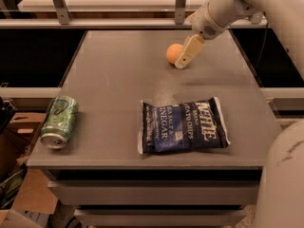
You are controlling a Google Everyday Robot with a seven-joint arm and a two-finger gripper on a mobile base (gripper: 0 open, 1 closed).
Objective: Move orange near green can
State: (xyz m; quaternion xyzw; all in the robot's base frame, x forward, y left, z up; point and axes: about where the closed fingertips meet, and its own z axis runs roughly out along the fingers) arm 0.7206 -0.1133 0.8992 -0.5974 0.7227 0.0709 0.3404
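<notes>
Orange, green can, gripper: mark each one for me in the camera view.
orange (173, 53): camera view, middle of its visible face.
green can (60, 120): camera view, side wall of the can, which lies on its side.
gripper (182, 61): camera view, its lower tip, just right of the orange.
</notes>
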